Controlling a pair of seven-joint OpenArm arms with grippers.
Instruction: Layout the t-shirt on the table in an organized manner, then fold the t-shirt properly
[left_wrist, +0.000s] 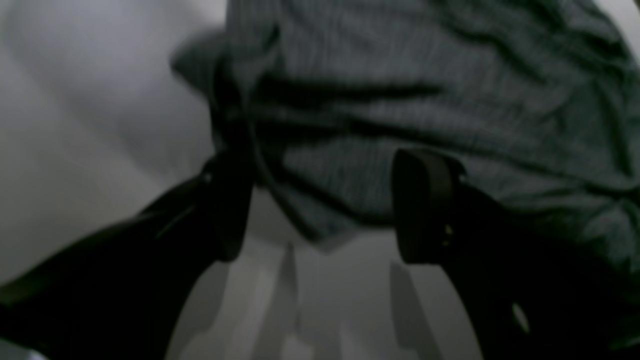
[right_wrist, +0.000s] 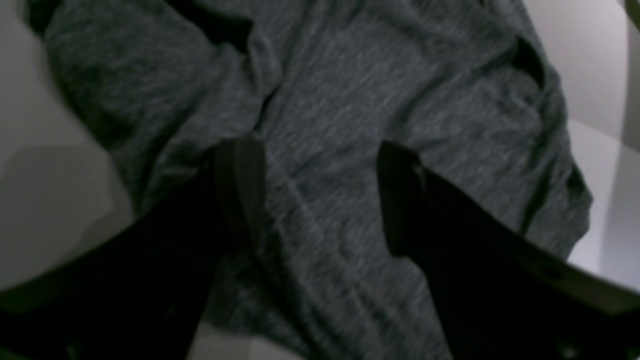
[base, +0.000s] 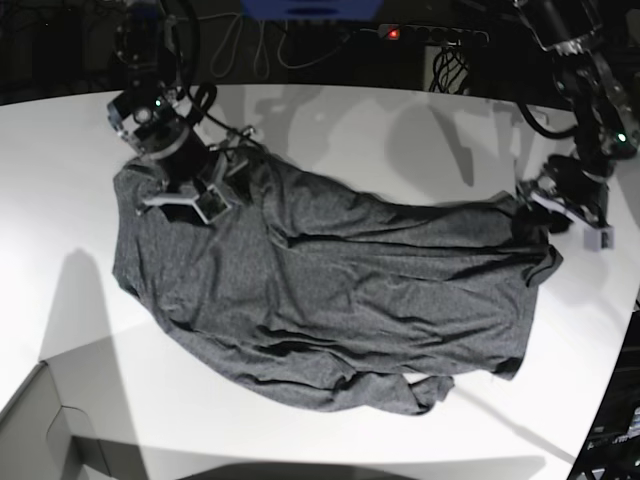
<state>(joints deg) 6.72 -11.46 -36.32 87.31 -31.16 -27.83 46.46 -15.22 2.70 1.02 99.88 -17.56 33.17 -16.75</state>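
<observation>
We find the t-shirt spread, wrinkled, across the white table. The left gripper stands with fingers apart at the shirt's edge; the right gripper hangs spread over the cloth, holding nothing.

Black arms, green indicator lights

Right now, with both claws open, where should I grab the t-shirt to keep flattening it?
Probably the bunched lower hem corner of the t-shirt near the table front edge. It is folded under itself and stands up in wrinkles, so a pinch from above, coming in from the front edge, looks easiest. The left claw is likely nearer.
</observation>
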